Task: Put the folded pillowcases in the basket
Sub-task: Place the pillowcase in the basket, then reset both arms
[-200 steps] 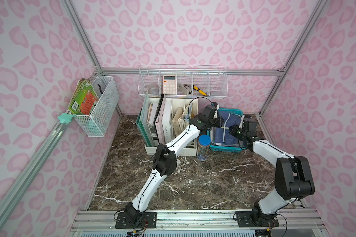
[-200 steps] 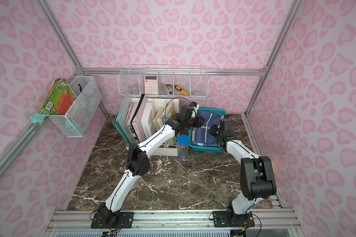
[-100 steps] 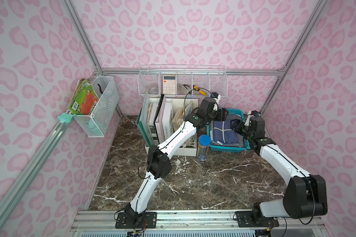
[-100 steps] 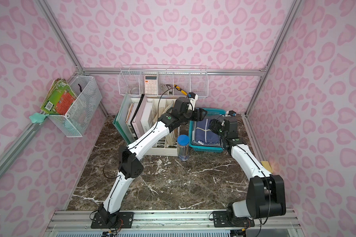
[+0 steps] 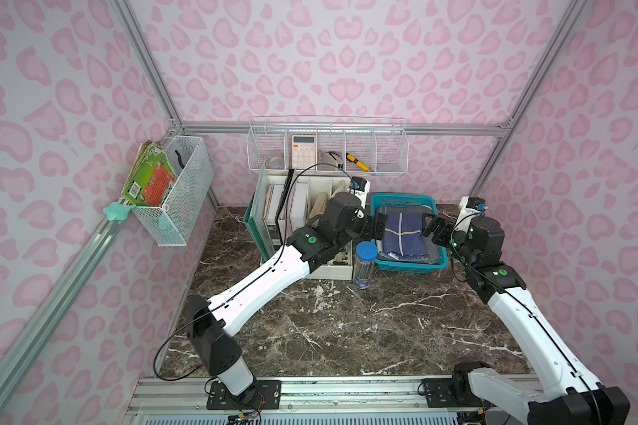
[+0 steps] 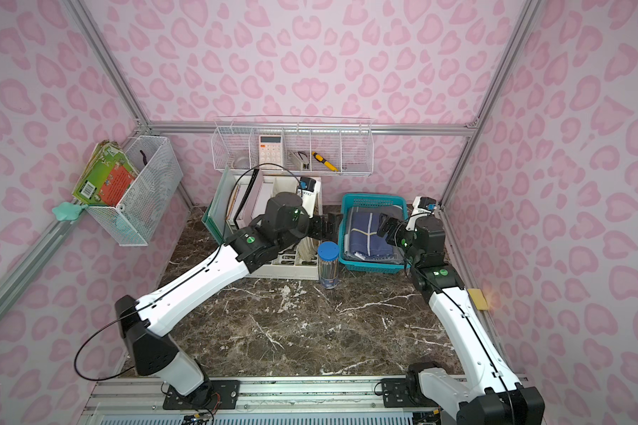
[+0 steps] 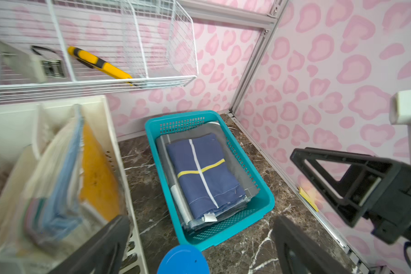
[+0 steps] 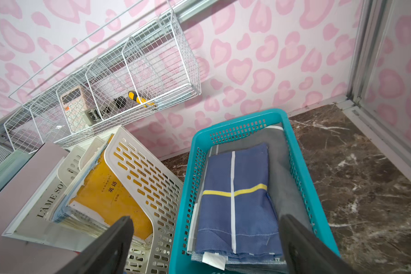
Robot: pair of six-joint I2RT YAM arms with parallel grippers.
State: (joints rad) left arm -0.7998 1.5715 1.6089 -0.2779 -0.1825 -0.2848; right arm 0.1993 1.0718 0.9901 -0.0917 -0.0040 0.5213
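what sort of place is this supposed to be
Likely a staged study corner in a robot test cell: printed pink walls on a metal frame, a file rack of books, and a wall basket holding a calculator.

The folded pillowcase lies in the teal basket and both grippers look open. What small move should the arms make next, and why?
Probably lift both arms a little and draw them back from the basket. The folded pillowcase lies flat inside it, and the left gripper and right gripper stand open, holding nothing. The left arm should rise first, I think, since the blue-lidded jar stands close below it.
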